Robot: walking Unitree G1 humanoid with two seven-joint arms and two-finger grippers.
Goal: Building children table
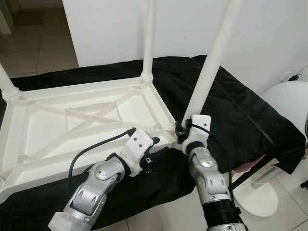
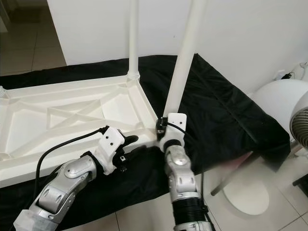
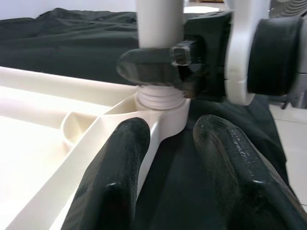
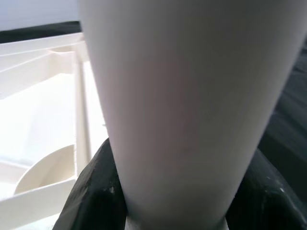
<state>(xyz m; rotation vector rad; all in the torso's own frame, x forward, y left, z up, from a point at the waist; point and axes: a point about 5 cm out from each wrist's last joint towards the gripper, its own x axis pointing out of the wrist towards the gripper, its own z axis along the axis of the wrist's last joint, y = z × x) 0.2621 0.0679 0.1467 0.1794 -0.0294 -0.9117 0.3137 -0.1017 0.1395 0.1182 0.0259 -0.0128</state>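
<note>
1. White wall [image 1: 269,43] and tiled floor [image 1: 33,53] behind; black cloth [image 1: 240,110] covers the bench. On it lies the white plastic children's tabletop [image 1: 72,125], upside down, ribbed underside facing up.
2. Left eye view: far leg [image 1: 149,38] stands upright in the far right corner socket. Another leg [image 1: 7,84] is at the far left corner, only its base visible. Near right leg [image 1: 211,57] rises from the near right corner, tilted slightly. Right hand [image 1: 183,131] is clamped on the base of that leg, just above the socket. Left hand [image 1: 153,149] sits at the tabletop's near edge, just beside the same corner, its black cable [image 1: 91,149] looping back over the tabletop.
3. Right eye view: same layout. White round object [image 2: 281,103] beside the bench on the right, part of a fan grille [image 2: 302,122] at the frame edge.
4. Left wrist view: left hand's fingers [image 3: 115,177] spread moderately, straddling the tabletop rim near the corner socket [image 3: 160,108], holding nothing; contact with the rim is unclear. Screw thread of the leg shows above the socket, so it isn't fully seated. Right hand's finger [image 3: 148,67] wraps the leg just above the thread.
5. Right wrist view: leg [image 4: 192,96] close-up between both fingers [image 4: 96,191], pressed against it on either side. Tabletop ribs [image 4: 43,96] behind.
</note>
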